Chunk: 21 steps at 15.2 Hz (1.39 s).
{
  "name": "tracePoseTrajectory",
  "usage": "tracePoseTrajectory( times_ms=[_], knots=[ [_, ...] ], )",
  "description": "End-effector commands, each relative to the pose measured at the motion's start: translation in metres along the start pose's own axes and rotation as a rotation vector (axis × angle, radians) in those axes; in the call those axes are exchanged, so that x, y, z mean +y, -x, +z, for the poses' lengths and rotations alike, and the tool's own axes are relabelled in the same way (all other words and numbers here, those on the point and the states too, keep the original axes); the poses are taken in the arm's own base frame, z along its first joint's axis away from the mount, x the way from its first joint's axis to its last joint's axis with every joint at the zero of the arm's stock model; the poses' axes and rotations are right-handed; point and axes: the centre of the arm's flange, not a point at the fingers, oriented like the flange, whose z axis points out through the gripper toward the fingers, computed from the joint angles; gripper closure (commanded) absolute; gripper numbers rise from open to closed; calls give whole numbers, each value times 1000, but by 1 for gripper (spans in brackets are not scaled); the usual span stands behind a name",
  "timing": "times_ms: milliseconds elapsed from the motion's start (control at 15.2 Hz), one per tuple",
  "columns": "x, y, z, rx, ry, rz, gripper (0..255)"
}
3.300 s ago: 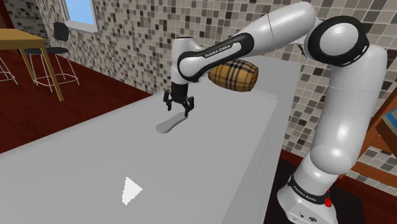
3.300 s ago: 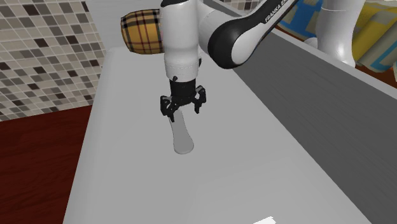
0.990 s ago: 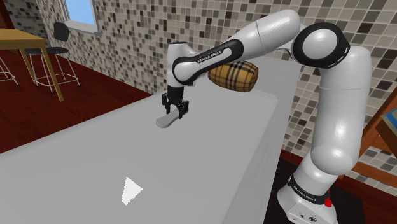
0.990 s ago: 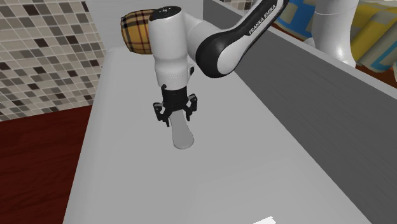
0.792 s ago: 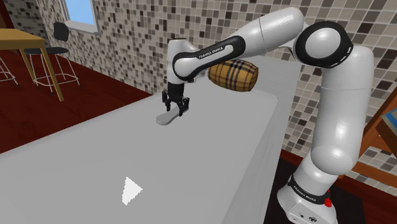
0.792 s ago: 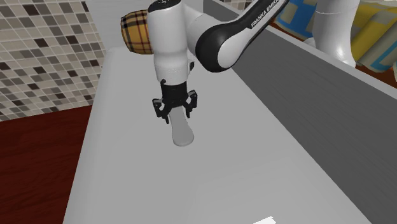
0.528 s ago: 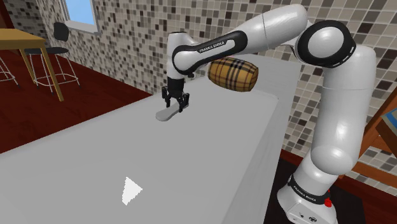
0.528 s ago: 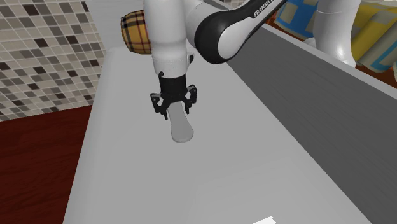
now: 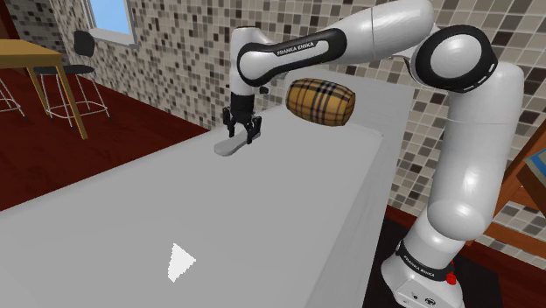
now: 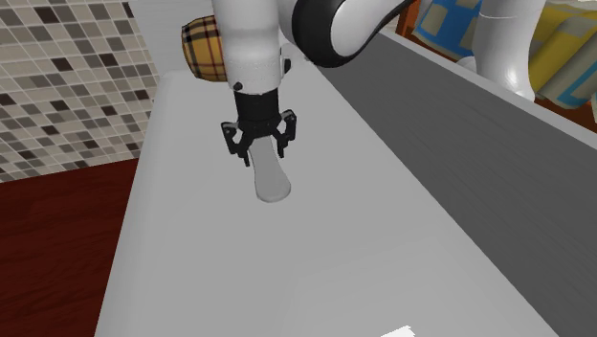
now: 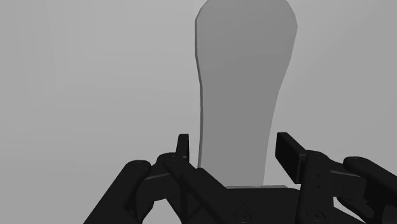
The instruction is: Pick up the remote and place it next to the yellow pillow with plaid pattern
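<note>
Wrist view, tool (image 11: 235, 145) clasping grey remote (image 11: 245, 76) (narrow end), over grey surface (image 11: 95, 76)

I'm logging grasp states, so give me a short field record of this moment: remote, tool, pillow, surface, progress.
remote: plain grey, flat, widening away from the tool
tool: points down, shut on the remote's narrow end
pillow: yellow plaid roll lying on the surface, apart from the remote
surface: plain grey top
progress: remote gripped, not yet next to the pillow
</note>
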Motion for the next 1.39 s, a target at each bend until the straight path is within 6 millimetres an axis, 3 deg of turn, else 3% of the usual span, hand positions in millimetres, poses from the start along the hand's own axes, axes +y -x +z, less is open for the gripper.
tracePoseTrajectory(
  times_ms=[0,1320],
  knots=[
    [0,0,-10,0,0,0,255],
    [-2,1,-116,0,0,0,255]
  ],
)
